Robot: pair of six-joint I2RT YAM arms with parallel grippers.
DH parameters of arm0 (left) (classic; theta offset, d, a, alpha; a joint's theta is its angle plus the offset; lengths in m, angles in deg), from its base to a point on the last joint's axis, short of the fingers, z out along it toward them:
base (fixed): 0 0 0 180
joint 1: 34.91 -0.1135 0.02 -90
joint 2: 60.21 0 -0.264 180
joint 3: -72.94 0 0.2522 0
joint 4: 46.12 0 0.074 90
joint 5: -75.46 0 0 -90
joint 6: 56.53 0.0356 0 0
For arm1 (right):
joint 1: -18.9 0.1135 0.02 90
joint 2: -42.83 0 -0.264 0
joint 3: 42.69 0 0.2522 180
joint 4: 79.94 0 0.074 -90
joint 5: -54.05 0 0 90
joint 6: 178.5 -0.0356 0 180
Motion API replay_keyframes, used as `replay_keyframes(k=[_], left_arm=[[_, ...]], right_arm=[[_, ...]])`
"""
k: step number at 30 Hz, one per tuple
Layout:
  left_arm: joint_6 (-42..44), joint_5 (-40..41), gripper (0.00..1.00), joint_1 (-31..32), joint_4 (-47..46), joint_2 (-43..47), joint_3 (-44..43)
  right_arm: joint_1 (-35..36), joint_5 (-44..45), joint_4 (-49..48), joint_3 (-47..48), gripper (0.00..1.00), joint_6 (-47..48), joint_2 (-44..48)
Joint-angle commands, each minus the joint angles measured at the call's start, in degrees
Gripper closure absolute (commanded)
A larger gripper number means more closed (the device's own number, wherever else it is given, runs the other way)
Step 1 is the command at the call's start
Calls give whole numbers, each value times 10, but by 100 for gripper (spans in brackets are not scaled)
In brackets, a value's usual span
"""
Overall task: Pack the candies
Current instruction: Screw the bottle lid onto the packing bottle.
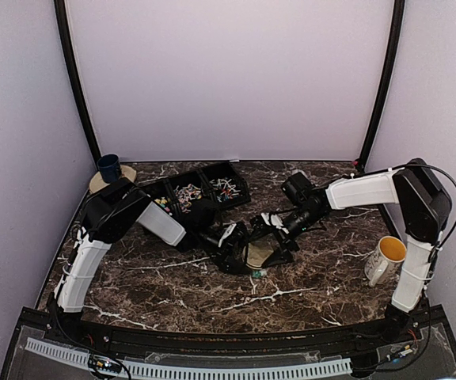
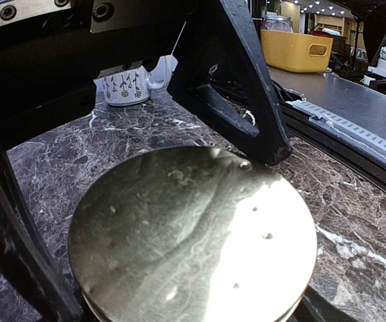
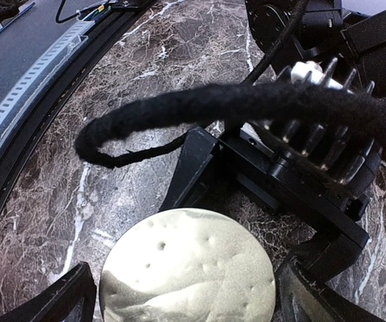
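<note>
Left fingers (image 2: 246, 114) pinch the tan lid (image 2: 193, 235), spread wide; right fingers (image 3: 62, 298) gape around it, empty. Candies (image 1: 187, 192) sit in the back tray (image 1: 245, 190). Competing grips could flip the lid.

Pale lilac walls (image 1: 228, 79), black corner poles (image 1: 76, 87), dark marble tabletop (image 1: 307, 293)

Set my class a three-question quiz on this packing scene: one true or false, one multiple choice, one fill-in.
1. True or false: the blue cup stands at the back left.
2. Most candies lie in: A the black tray; B the mug; C a bag.
3. Fill in: the right tool straddles a round ___.

Key: 1 true; 2 A; 3 lid.
</note>
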Motion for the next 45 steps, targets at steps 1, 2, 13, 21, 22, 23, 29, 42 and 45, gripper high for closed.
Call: replay_keyframes(k=[1, 2, 13, 21, 22, 23, 29, 42, 45], left_arm=[[-13, 55, 21, 11, 125, -53, 33], [-14, 56, 21, 11, 124, -52, 33], [-45, 81, 21, 10, 89, -52, 43], [-72, 92, 21, 4, 48, -48, 60], [-76, 97, 21, 4, 45, -48, 60], [-81, 104, 21, 4, 40, -48, 61], [-118, 164, 21, 3, -2, -43, 79], [-232, 299, 21, 3, -102, -21, 122], [-255, 307, 21, 4, -122, -13, 133]], right_arm=[[4, -14, 8, 8, 6, -1, -8], [5, -13, 9, 8, 7, 0, -8], [9, 11, -65, -48, 10, -59, 12], [11, 26, -178, -113, 13, -138, 47], [11, 26, -186, -116, 14, -145, 49], [11, 28, -196, -119, 14, -155, 52], [14, 45, -268, -152, 16, -230, 70], [46, 183, -464, -259, 14, -374, 90], [58, 213, -516, -279, 14, -408, 88]])
